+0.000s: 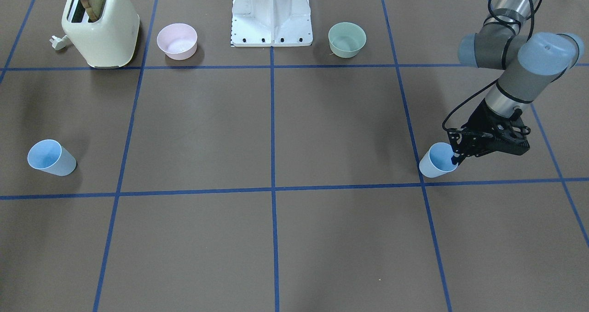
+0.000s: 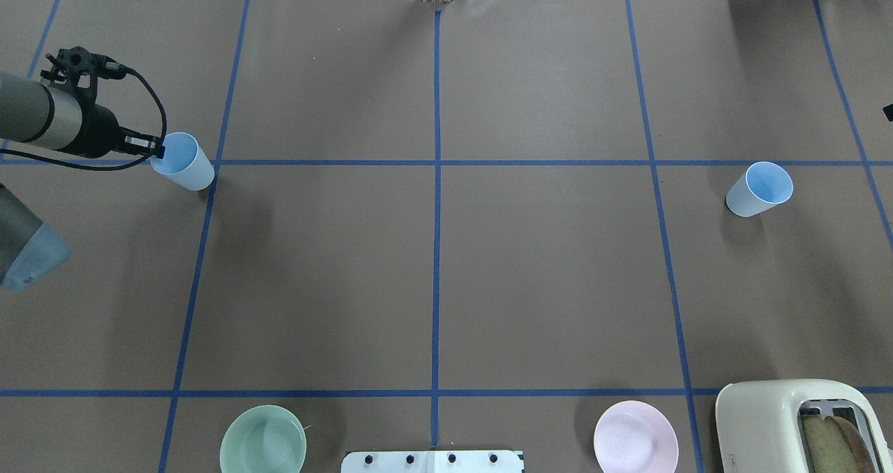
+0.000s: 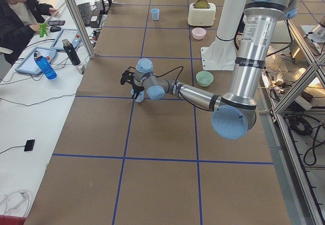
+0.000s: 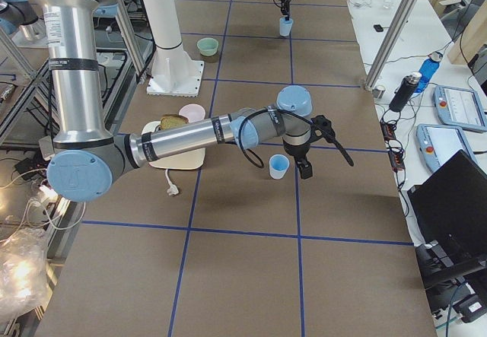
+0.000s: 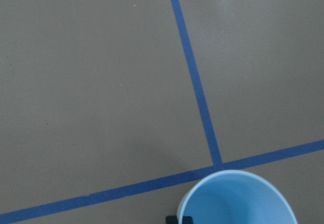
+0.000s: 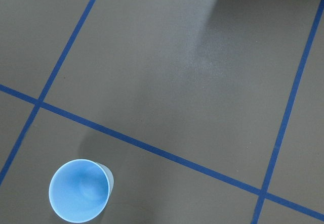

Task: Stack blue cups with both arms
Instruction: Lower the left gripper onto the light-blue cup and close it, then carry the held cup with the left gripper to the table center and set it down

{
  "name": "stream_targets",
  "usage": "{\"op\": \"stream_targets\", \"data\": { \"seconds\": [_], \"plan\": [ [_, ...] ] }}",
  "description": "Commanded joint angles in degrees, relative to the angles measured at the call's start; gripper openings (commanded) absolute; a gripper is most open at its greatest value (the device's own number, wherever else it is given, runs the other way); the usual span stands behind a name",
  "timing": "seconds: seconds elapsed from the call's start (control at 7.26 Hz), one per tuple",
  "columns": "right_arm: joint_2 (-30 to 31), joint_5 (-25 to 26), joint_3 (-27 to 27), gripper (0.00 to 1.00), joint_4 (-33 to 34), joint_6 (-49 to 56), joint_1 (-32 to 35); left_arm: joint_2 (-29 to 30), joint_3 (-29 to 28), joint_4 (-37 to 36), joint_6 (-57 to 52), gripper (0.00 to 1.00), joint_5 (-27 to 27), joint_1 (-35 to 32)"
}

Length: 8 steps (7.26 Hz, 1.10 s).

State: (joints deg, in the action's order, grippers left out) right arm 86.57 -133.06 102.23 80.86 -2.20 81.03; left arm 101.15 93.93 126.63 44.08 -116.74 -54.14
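Observation:
One blue cup [image 1: 431, 165] stands at the table's left side, also in the overhead view [image 2: 190, 171] and at the bottom of the left wrist view [image 5: 238, 204]. My left gripper [image 1: 455, 159] pinches its rim, one finger inside and one outside, with a black fingertip [image 5: 179, 219] at the rim. The other blue cup [image 1: 50, 158] stands upright on the right side [image 2: 760, 188] and shows from above in the right wrist view [image 6: 78, 189]. My right gripper [image 4: 304, 171] hangs well above that cup [image 4: 279, 166], off to its side. I cannot tell whether it is open or shut.
A cream toaster [image 1: 101, 26] holding bread stands near the robot's right, with a pink bowl [image 1: 177, 40] beside it. A green bowl [image 1: 347, 39] sits on the other side of the white pedestal base [image 1: 271, 13]. An operator [image 3: 20, 11] sits at a side table.

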Motion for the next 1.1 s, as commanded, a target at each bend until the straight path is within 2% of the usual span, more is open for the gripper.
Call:
{"op": "stream_targets", "data": {
  "seconds": [0.0,0.14,0.41,0.83,0.96],
  "plan": [
    [0.0,0.0,0.1,1.0,0.0,0.0,0.0,3.6,7.3,-9.4,2.4,0.0,0.0,0.0],
    [0.0,0.0,0.1,1.0,0.0,0.0,0.0,8.5,9.9,-17.4,5.8,0.0,0.5,0.8],
    [0.1,0.0,0.0,1.0,0.0,0.0,0.0,16.2,10.3,-22.7,14.7,0.0,3.9,8.4],
    [-0.1,0.0,0.0,1.0,0.0,-0.1,0.0,27.1,8.7,-33.0,27.4,0.0,19.6,24.5],
    [-0.2,0.0,-0.1,1.0,0.0,-0.1,0.0,29.6,5.7,-32.7,29.5,0.0,22.0,27.2]
  ]
}}
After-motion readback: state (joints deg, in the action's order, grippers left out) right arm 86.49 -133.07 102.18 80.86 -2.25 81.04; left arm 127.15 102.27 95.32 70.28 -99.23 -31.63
